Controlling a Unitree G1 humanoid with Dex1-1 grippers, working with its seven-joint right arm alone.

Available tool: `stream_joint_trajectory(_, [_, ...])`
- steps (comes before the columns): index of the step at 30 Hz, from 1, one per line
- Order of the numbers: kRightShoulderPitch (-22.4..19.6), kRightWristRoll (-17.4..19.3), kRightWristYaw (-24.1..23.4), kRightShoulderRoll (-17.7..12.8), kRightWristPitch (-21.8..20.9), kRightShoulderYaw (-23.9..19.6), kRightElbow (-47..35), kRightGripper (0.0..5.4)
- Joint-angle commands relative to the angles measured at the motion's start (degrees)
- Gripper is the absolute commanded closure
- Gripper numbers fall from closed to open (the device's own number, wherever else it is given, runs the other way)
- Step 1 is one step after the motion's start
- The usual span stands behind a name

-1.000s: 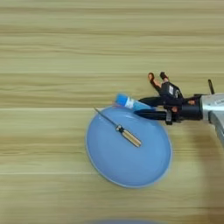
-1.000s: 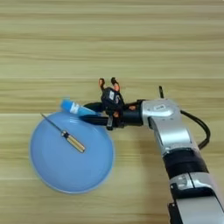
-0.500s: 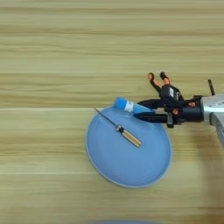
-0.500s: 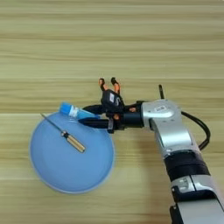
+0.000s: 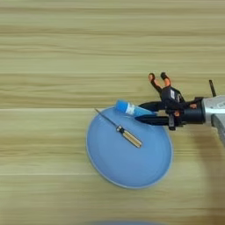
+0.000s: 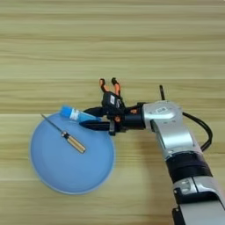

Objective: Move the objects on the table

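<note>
The blue tube (image 5: 129,108) is gripped at its near end by the right gripper (image 5: 147,113), fingers apparently closed on it, and is held over the far rim of the blue plate (image 5: 110,169). The screwdriver (image 5: 119,129) is seen already on the plate, just ahead of the fingertips. The pliers (image 5: 163,86) are left on the table (image 5: 52,52) beside the gripper's far side. Approx. one obj. done, tube pending, pliers untouched.

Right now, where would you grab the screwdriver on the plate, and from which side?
Grip the screwdriver by its thick yellowish handle, coming straight down with the fingers across it. It lies flat and diagonal on the plate, its thin shaft pointing up-left, too slim to pinch.
</note>
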Motion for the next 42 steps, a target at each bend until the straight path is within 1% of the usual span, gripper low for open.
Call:
stream_joint_trajectory(1, [-3.4, 0.3, -1.5, -2.5, -0.6, -0.7, -1.8, 4.01])
stream_joint_trajectory(5, [-3.3, -0.5, -1.4, -2.9, -0.2, 0.4, -1.5, 4.01])
stream_joint_trajectory(10, [-3.2, -1.6, -1.9, -2.9, -0.7, 1.4, -0.6, 4.01])
stream_joint_trajectory(19, [-3.1, -2.3, -2.3, -2.6, -1.0, 2.3, 0.4, 4.01])
stream_joint_trajectory(20, [-3.1, -2.3, -2.3, -2.6, -1.0, 2.3, 0.5, 3.72])
stream_joint_trajectory(27, [-3.3, -2.1, -2.5, -2.5, -0.9, 2.3, 1.0, 2.89])
stream_joint_trajectory(31, [-4.0, -1.1, -2.9, -2.1, -0.6, 1.3, 1.1, 2.35])
stream_joint_trajectory(37, [-5.7, 0.1, -4.7, -1.3, -0.4, -0.6, 2.3, 1.80])
stream_joint_trajectory(42, [-8.1, 0.9, -7.4, -0.5, 0.3, -2.5, 4.2, 1.37])
